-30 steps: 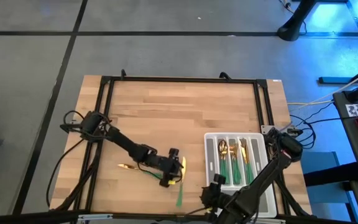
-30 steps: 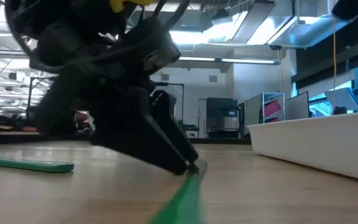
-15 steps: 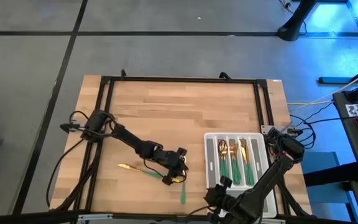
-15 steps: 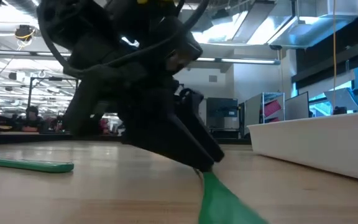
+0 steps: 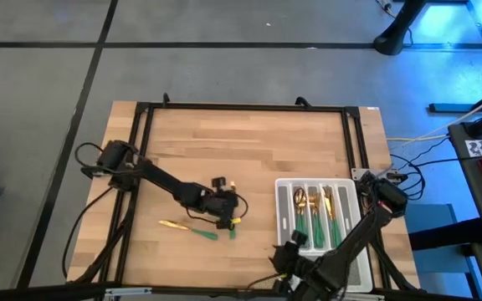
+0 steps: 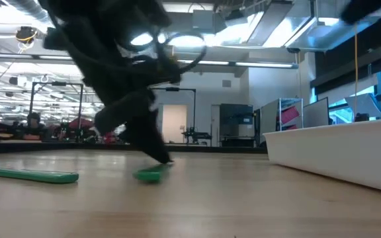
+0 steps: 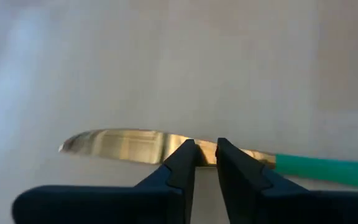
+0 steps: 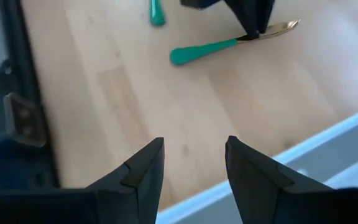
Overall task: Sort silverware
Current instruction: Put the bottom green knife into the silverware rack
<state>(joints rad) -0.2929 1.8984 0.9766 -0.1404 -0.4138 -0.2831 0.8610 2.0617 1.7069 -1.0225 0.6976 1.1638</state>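
My left gripper (image 5: 228,217) is shut on a knife with a gold blade and green handle (image 8: 204,50), at the table's middle, left of the pale divided tray (image 5: 284,219). The left wrist view shows the blade (image 7: 114,144) crossing between the fingertips of my left gripper (image 7: 206,155). A second piece of silverware (image 5: 188,228) lies flat on the wood further left. Several more pieces lie in the tray's compartments (image 5: 316,213). My right gripper (image 8: 194,162) hangs open over the table's near edge, by the tray's near left corner. My left gripper pinches the knife's gold blade (image 7: 229,152) between its two fingertips, close to where the green handle begins. The fingers slant down from the table's left and lie across the knife. The knife tilts, its handle end (image 6: 149,174) low at the table; whether that end touches the wood I cannot tell.
The tray's tall white wall (image 6: 336,145) stands to the right of the held knife. The green handle of the loose piece (image 6: 28,175) lies to its left. A black frame (image 5: 241,107) runs around the table top.
My left gripper has gone toward the table's far edge, tipping and rolling as it went. The knife, which lay with its handle pointing at the near edge, has been drawn along with it. It now tilts below the fingers.
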